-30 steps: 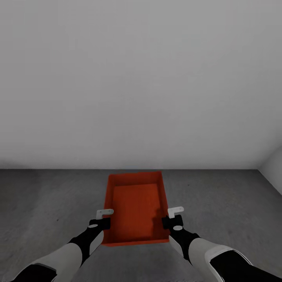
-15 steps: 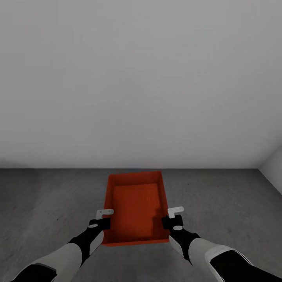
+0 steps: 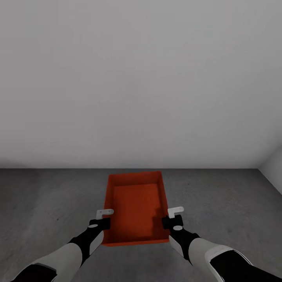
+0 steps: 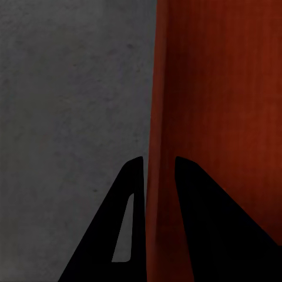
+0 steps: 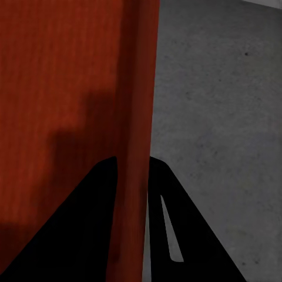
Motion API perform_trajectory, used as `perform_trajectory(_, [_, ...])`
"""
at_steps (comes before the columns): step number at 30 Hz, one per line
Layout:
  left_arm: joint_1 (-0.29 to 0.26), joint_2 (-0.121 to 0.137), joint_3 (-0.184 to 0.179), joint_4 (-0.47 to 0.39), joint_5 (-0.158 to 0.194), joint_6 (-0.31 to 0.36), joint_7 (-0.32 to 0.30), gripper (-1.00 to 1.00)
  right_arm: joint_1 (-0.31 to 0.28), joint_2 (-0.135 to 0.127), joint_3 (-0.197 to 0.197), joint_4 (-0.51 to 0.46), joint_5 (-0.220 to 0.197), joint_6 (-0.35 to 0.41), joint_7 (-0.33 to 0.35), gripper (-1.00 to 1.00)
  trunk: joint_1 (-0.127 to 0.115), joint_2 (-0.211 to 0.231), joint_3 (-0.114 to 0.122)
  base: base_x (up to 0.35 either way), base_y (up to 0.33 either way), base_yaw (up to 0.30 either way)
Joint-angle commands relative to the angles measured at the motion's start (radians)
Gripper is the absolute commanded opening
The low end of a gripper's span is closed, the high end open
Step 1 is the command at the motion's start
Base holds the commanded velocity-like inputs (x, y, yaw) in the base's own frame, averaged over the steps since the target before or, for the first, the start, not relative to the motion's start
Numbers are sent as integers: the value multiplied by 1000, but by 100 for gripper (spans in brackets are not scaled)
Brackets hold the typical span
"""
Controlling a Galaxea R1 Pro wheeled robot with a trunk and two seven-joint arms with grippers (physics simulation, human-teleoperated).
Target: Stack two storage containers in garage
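One orange-red lidless storage container (image 3: 135,203) lies lengthwise in front of me over the dark grey concrete floor (image 3: 47,203) of the garage. My left gripper (image 3: 102,219) straddles its left long wall near the close end, shut on it. In the left wrist view the gripper (image 4: 157,167) has one black finger on each side of the container wall (image 4: 217,88). My right gripper (image 3: 172,217) holds the right long wall the same way, and the right wrist view shows this gripper (image 5: 132,161) clamped on the red wall (image 5: 64,70). I cannot tell whether the bin touches the floor.
A plain pale grey wall (image 3: 141,78) stands just beyond the container's far end. A second wall (image 3: 274,168) meets it at the right, forming a corner. Bare concrete (image 3: 227,203) spreads on both sides of the bin.
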State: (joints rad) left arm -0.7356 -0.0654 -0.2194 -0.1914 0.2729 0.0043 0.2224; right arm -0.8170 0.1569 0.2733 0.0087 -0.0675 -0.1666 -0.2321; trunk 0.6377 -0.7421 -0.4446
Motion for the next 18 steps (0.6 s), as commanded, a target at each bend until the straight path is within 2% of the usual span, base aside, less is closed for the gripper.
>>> perform_trajectory(1, [-1,-1,12,-37,-8,0,8,-100,-1,12,-11,5,-20,-4,-4,-100,0,-1,-1,0,0,0])
perform_trajectory(18, [-1,-1,12,-37,-8,0,8,-100,-1,14,-9,6,-21,-4,-3,-100,61,-113,-51,0,0,-8])
